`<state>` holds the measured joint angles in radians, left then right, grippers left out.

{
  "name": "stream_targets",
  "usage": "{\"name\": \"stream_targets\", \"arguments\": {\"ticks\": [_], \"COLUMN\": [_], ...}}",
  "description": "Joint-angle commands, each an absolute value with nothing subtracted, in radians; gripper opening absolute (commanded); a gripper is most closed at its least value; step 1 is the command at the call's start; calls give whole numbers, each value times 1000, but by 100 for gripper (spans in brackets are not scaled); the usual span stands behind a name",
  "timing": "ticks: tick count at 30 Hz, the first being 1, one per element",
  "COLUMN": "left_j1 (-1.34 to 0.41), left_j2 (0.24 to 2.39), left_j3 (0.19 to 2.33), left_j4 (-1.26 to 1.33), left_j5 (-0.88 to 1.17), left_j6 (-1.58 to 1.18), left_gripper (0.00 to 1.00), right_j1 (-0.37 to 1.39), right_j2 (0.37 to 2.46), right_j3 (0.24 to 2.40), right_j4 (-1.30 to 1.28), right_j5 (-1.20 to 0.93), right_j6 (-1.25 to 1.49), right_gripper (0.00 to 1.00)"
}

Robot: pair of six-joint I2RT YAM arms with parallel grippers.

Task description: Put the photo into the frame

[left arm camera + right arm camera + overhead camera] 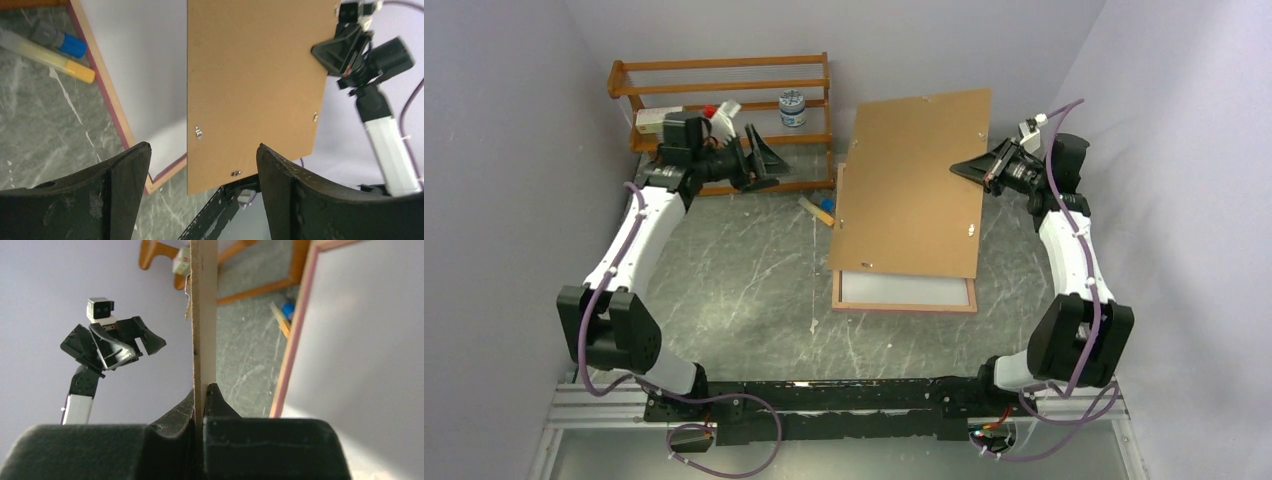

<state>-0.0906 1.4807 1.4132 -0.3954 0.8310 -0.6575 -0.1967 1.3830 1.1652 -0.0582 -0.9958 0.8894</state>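
Note:
The frame (pixel 904 309) lies flat on the table, its tan rim with a pink edge (pixel 112 95) facing up. A white sheet (pixel 904 290) fills its opening and looks like the photo lying white side up; no printed picture shows. My right gripper (pixel 969 170) is shut on the right edge of a brown hardboard sheet (pixel 919 185) and holds it tilted above the frame. In the right wrist view the board's edge (pixel 204 315) is clamped between the jaws (pixel 204 390). My left gripper (pixel 776 165) hangs open and empty by the rack, left of the board (pixel 255 75).
An orange wooden rack (pixel 724 90) stands at the back left with a jar (pixel 793 108) and a white box (pixel 656 118) on it. A yellow tube and a blue-capped marker (pixel 819 208) lie beside the frame's far left corner. Walls stand close on three sides.

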Motion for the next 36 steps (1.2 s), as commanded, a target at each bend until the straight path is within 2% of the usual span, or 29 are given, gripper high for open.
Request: {"name": "stream_targets", "arguments": {"ticks": [1,7,12,21,36], "left_j1": [-175,-288,-336,-380,-391], "left_j2": [1540,1673,1762,1880,2042], "left_j3": [1450,1458,1423,1403,1443], "left_j4": [-502,-579,-526,-434,-399], "left_j5": [723,593,564,550,551], "left_j6": [-539,-476,-472,-487,-512], "left_gripper": [81,82,81,79,48], "right_j1": [-233,-248,-252,-247,-181], "right_j2": [1467,1580,1682,1748,1827], "right_j3": [1283,1341,1372,1355,1379], "right_j4": [-343,-477,-502,-389,-316], "right_j5": [-1056,-1028,-1015,-1020,-1043], "right_j6": [643,479,418,466,511], "right_gripper": [0,0,0,0,0]}}
